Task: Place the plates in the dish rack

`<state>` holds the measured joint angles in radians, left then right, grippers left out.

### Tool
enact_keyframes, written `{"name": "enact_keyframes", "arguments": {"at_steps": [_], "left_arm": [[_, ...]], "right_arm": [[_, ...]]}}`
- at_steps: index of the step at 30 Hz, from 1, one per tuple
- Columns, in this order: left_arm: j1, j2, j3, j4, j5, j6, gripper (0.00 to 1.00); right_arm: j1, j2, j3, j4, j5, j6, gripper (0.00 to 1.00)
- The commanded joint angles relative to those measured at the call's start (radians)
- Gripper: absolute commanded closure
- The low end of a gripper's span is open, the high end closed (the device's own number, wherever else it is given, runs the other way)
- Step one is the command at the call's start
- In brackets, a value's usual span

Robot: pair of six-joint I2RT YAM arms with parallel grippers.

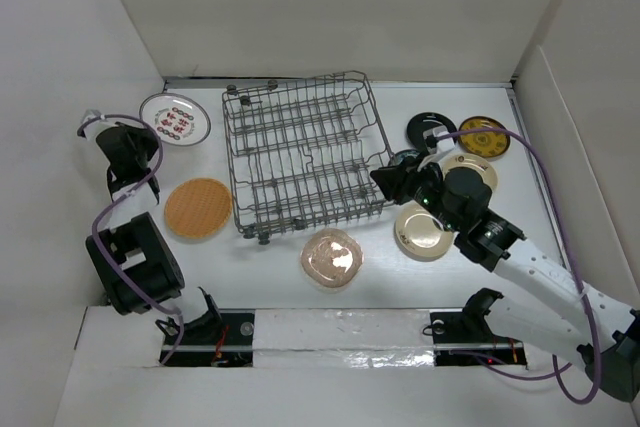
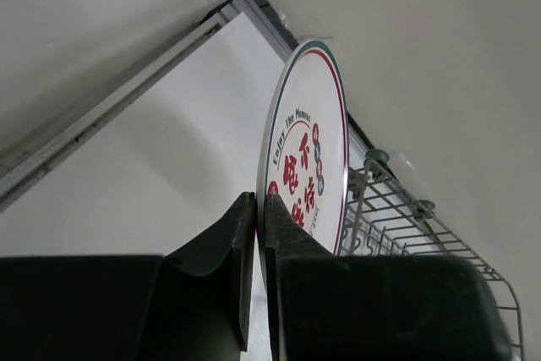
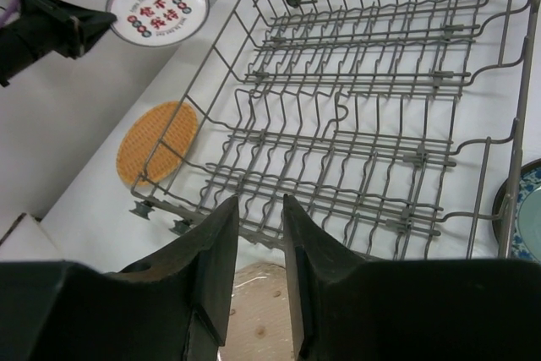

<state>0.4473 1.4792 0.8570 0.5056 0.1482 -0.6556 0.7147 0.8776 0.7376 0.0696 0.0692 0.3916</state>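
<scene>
The grey wire dish rack (image 1: pixel 300 152) stands at the table's middle with no plates in it. My left gripper (image 1: pixel 148 135) is shut on the rim of the whitish plate with red pattern (image 1: pixel 174 118); the left wrist view shows the fingers (image 2: pixel 287 234) clamping the plate (image 2: pixel 308 150). My right gripper (image 1: pixel 383 179) is open and empty by the rack's near right corner, over the rack's right edge (image 3: pixel 363 107). The orange plate (image 1: pixel 198 208) lies left of the rack. The copper plate (image 1: pixel 330 258) lies in front of it.
Right of the rack lie a cream-gold plate (image 1: pixel 422 230), a second cream plate (image 1: pixel 470 169), a yellow dark-patterned plate (image 1: pixel 483 137), a black plate (image 1: pixel 430 130) and a teal plate (image 1: pixel 405 160), partly hidden by my right gripper. White walls enclose the table.
</scene>
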Motion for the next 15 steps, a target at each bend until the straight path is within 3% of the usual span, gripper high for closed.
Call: {"name": "enact_keyframes", "arguments": {"at_steps": [1,6,13,15], "left_arm": [[0.007,-0.133,0.016,0.097,-0.004,0.005,1.00],[-0.027,-0.267,0.034,0.122,0.019,-0.039,1.00],[-0.183,-0.371,0.027,0.201,0.194,-0.147,1.00],[-0.228,-0.387,-0.012,0.226,0.252,-0.182,1.00]], "right_arm": [[0.008,0.009,0.003,0.061,0.017,-0.023,0.63],[0.008,0.032,0.005,0.078,-0.006,-0.023,0.44],[0.008,0.070,0.006,0.116,-0.017,-0.014,0.25],[0.008,0.070,0.019,0.127,-0.025,-0.010,0.15]]}}
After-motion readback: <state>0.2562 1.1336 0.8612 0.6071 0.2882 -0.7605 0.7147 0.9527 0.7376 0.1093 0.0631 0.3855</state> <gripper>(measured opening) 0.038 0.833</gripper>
